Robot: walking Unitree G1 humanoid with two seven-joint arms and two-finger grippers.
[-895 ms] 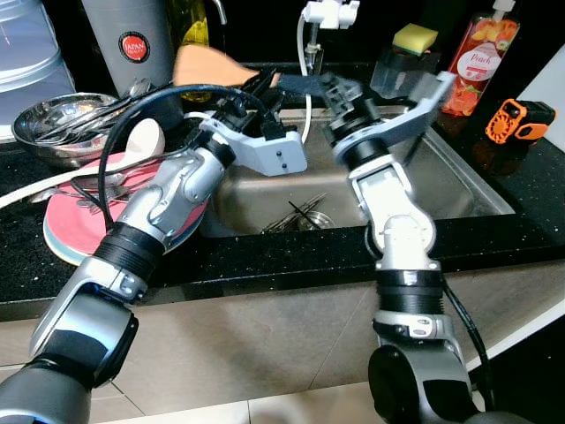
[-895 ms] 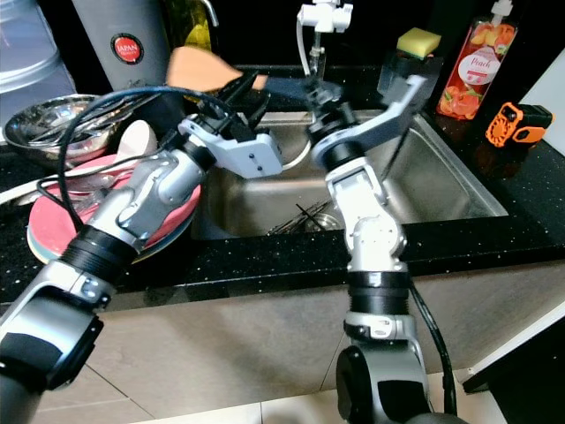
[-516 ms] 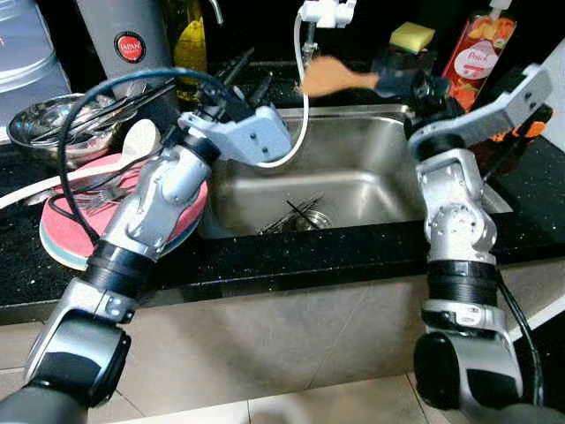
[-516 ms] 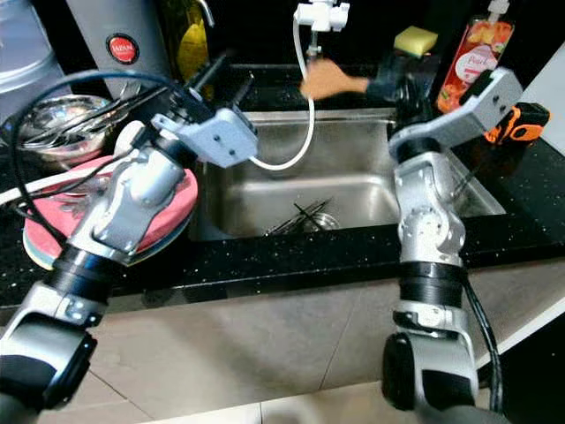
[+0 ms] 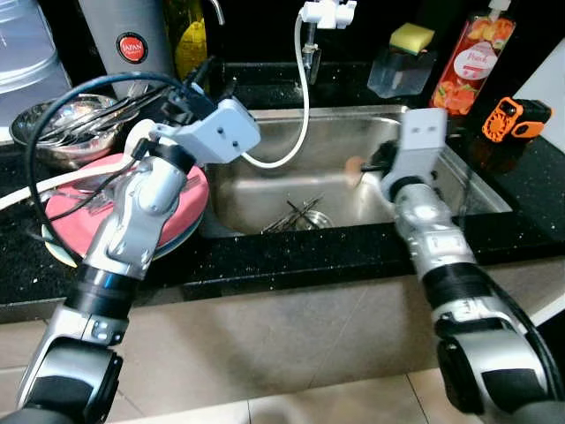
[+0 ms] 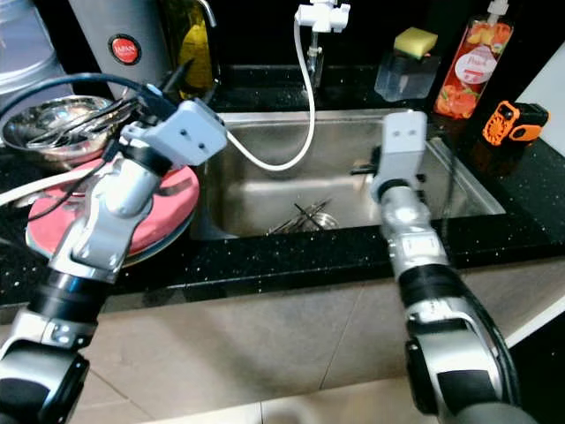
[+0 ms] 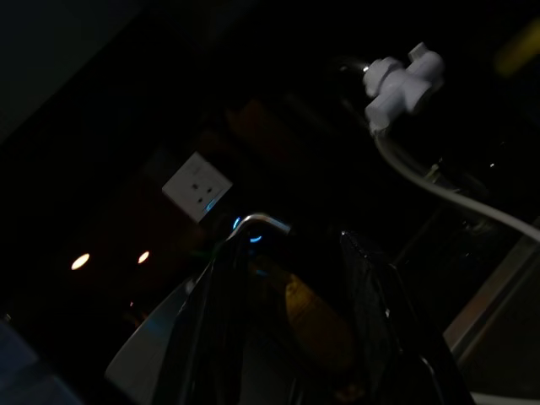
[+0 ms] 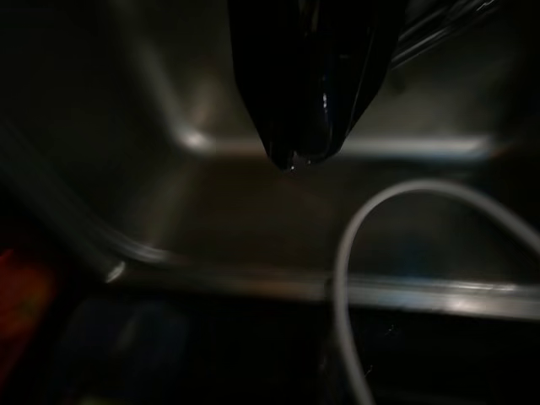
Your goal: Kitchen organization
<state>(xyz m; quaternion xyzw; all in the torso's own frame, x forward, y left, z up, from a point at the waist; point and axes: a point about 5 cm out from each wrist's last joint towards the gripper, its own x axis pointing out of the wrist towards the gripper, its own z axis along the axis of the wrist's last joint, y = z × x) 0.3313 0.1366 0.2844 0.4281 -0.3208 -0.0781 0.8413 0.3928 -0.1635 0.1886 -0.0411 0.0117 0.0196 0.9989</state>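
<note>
Right arm [image 6: 402, 208] reaches into sink [image 6: 459, 190] at its right side. Left arm [image 6: 132, 185] is over pink plates [image 6: 181, 208] on counter [image 6: 291, 256]. Cutlery [image 6: 305, 216] by drain; white hose [image 6: 291, 150] hangs in.

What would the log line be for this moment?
right gripper shut, inside sink | left gripper open, raised left of sink | pink plates on counter
</note>
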